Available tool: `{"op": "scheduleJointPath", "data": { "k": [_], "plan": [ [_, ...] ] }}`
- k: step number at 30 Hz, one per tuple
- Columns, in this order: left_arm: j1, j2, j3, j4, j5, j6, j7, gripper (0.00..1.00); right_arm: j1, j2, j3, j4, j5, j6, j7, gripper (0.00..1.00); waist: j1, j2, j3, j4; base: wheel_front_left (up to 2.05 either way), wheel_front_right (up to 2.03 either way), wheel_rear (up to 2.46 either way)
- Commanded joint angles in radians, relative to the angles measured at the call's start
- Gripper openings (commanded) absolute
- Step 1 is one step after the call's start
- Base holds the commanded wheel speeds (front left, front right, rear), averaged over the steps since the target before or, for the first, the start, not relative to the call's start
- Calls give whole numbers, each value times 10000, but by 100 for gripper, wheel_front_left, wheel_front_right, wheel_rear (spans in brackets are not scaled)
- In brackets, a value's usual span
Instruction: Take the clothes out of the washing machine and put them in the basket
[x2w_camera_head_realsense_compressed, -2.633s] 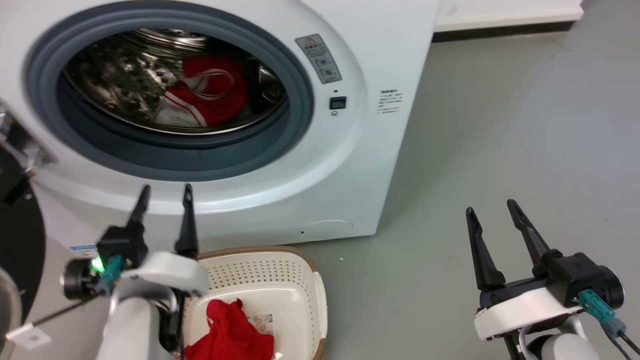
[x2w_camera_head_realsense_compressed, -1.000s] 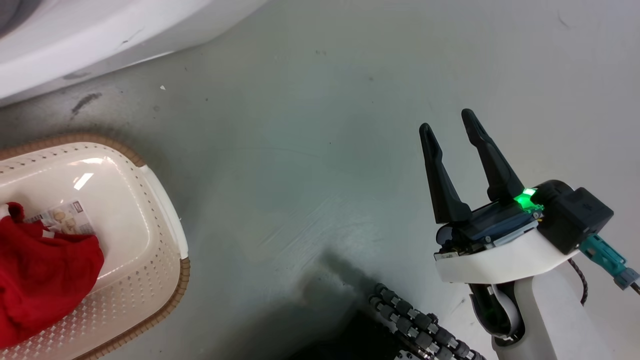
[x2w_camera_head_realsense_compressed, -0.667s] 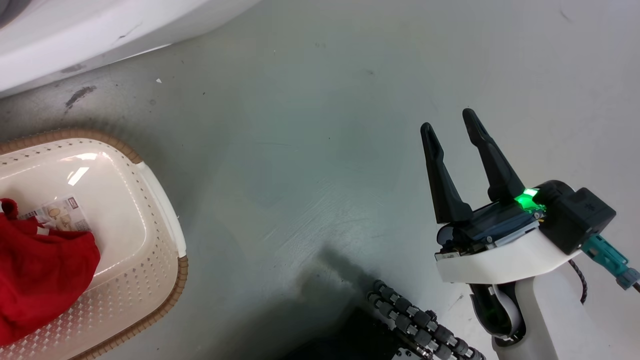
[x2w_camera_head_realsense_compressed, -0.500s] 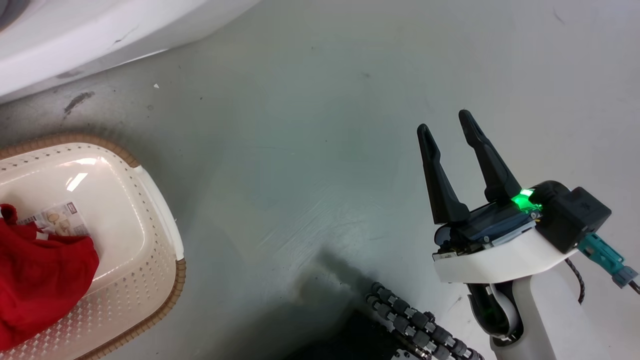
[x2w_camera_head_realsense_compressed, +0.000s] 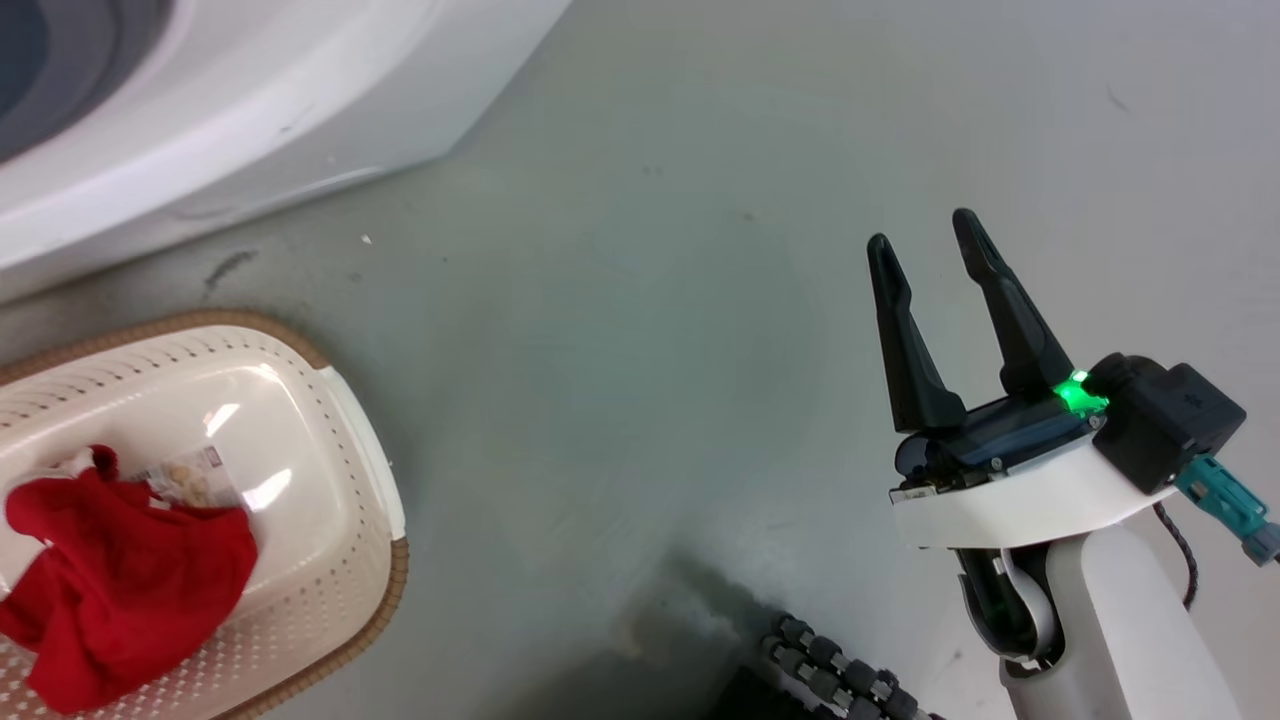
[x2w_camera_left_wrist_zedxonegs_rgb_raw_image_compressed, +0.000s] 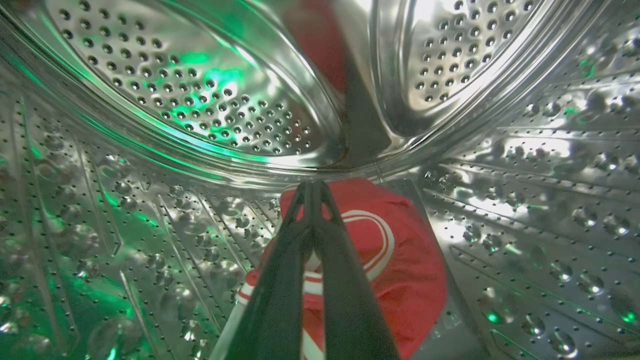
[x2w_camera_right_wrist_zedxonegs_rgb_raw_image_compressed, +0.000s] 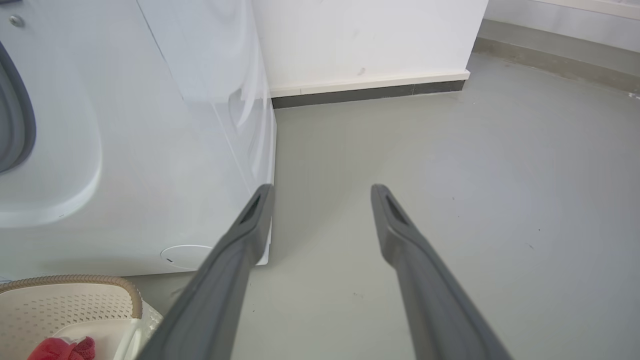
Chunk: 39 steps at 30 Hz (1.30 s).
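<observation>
Having entered the washing machine (x2w_camera_left_wrist_zedxonegs_rgb_raw_image_compressed: 200, 100), left hand (x2w_camera_left_wrist_zedxonegs_rgb_raw_image_compressed: 312, 186) closed by clothes (x2w_camera_left_wrist_zedxonegs_rgb_raw_image_compressed: 400, 260).

Black tapered jaws, white forearm (x2w_camera_head_realsense_compressed: 1125, 635)

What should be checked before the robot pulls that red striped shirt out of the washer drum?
1. Left hand at the striped red garment inside the drum: ok, its shut fingers lie over the cloth.
2. Cloth really pinched between those fingers: cannot tell.
3. Basket standing close by the washing machine: ok.
4. Room left in the basket: ok, one plain red garment covers part of its base.
5. Right hand out of the way: ok, open and empty over bare floor.
6. Way out through the porthole free: cannot tell.
</observation>
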<state>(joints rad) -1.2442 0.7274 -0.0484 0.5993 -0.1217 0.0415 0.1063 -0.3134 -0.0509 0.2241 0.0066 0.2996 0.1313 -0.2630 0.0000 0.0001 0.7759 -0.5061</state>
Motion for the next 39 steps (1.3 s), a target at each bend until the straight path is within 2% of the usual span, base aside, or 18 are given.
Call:
{"op": "scheduleJointPath", "data": {
  "k": [1,2,7,11,12,21,22,23,24,25,31,39],
  "plan": [
    [212,-61,75,81,-78,52,-235,0,91,13,-47,43,-55,-10,-26,100,0,-1,-411,157,0,0,0],
    [605,-257,165,433,-333,-32,-925,0,237,15,-178,100,-157,-9,-26,100,0,-1,-825,289,0,0,0],
    [1316,-597,209,986,-675,-213,-1862,0,406,13,-340,159,-251,-10,-26,100,0,-1,-1418,501,0,0,0],
    [2021,-950,282,1262,-936,-181,-2463,0,552,13,-435,231,-367,-9,-24,100,0,-1,-1821,684,0,0,0],
    [2608,-1190,407,1383,-1193,-136,-2754,0,687,13,-484,304,-446,-10,-26,100,0,-1,-2089,792,0,0,0],
    [4661,-2019,720,564,-1782,109,-3443,0,977,14,-685,353,-580,-10,-26,100,0,-1,-2792,1195,0,0,0],
    [4849,-2127,736,377,-1831,151,-3484,13,999,14,-679,361,-625,-9,-26,100,0,-1,-2846,1241,0,0,0],
    [5050,-2221,738,166,-1853,213,-3508,40,1029,14,-686,364,-653,-10,-26,100,0,-1,-2898,1286,0,0,0],
    [5257,-2283,761,-57,-1856,288,-3550,81,1060,14,-679,371,-689,-10,-26,100,0,-1,-2941,1329,0,0,0],
    [5435,-2350,769,-266,-1865,357,-3564,100,1087,12,-695,366,-731,-10,-26,100,0,-1,-2972,1371,0,0,0],
    [6176,-2602,744,-1280,-1871,672,-3518,100,1096,14,-652,341,-796,-10,-26,100,0,-1,-3027,1526,0,0,0],
    [5809,-2256,608,-2055,-1813,760,-2598,100,959,14,-567,359,-677,-10,-26,100,0,-1,-2747,1425,0,0,0]
  ]
}}
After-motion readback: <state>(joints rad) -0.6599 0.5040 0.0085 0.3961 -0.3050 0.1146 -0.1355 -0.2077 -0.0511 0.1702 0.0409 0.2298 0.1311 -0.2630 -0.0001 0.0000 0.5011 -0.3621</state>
